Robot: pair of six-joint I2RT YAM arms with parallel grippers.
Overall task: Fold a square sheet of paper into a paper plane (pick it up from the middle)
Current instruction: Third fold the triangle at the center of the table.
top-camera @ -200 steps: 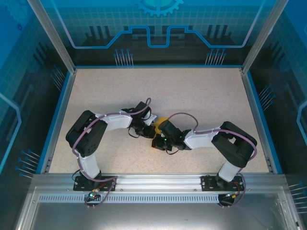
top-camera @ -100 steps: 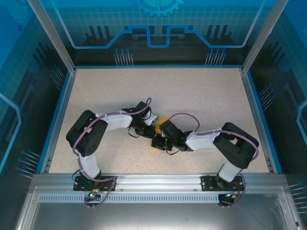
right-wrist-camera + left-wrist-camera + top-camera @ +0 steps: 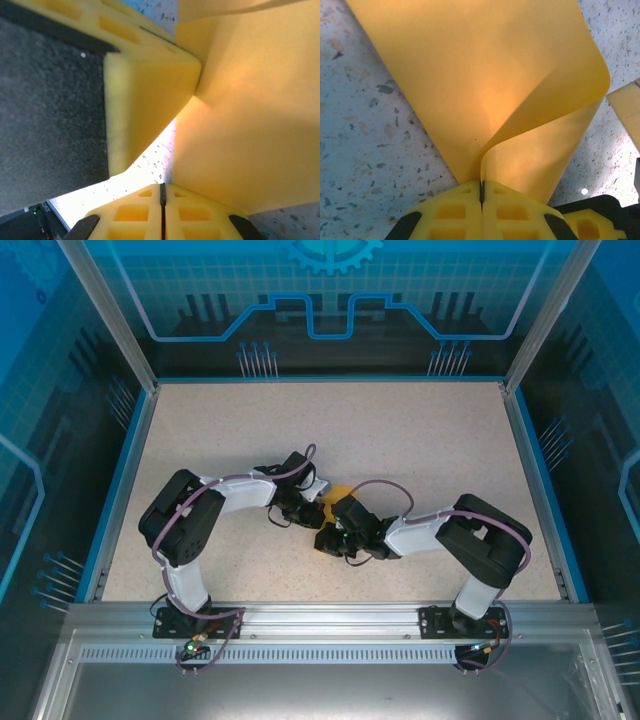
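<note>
Sheet sits mid-table btwn both arms. L gripper pinches its curled fold, paper running straight ahead. R gripper pressed shut at opp. edge, grip unclear.

I see the square sheet of paper as smooth, matt, thin — the table speckled like stone, lightly grained.

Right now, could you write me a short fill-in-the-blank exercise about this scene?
1. The left hand is ______ on the sheet of paper.
2. The paper's colour is ______.
3. The right hand is ______ too.
Missing words: shut; yellow; shut
</note>
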